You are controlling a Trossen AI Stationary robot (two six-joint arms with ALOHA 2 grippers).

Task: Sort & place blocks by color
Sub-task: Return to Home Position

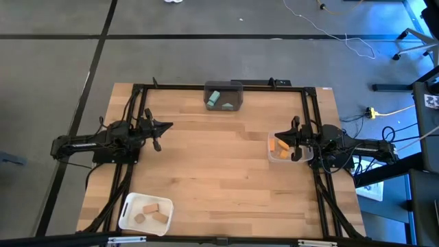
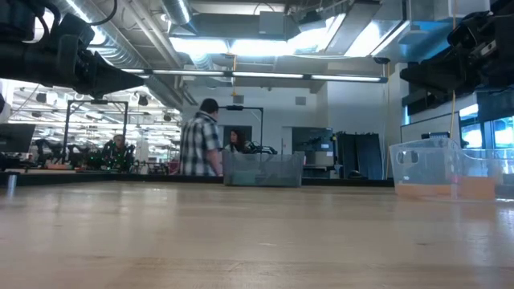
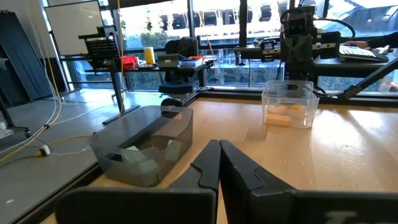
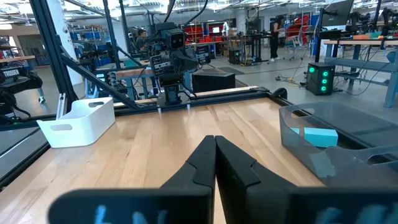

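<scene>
All the blocks lie in bins on the table (image 1: pixel 226 178). Teal blocks (image 1: pixel 213 99) lie in the dark bin (image 1: pixel 236 103) at the middle of the far edge. Orange blocks (image 1: pixel 280 145) lie in the clear bin (image 1: pixel 273 156) at the right side. Tan blocks (image 1: pixel 152 213) lie in the white bin (image 1: pixel 129 206) at the near left corner.

The left gripper (image 3: pixel 219 144) hangs above the left side of the table, well apart from every bin and pointing toward the middle. Its fingers (image 3: pixel 208 165) are pressed together with nothing between them. The right gripper (image 4: pixel 215 140) hangs over the clear bin, raised above it, pointing across the table toward the left arm. Its fingers (image 4: pixel 202 162) are likewise pressed together and hold nothing.

In the low view a person (image 2: pixel 201 144) in a checked shirt stands in the room beyond the table
</scene>
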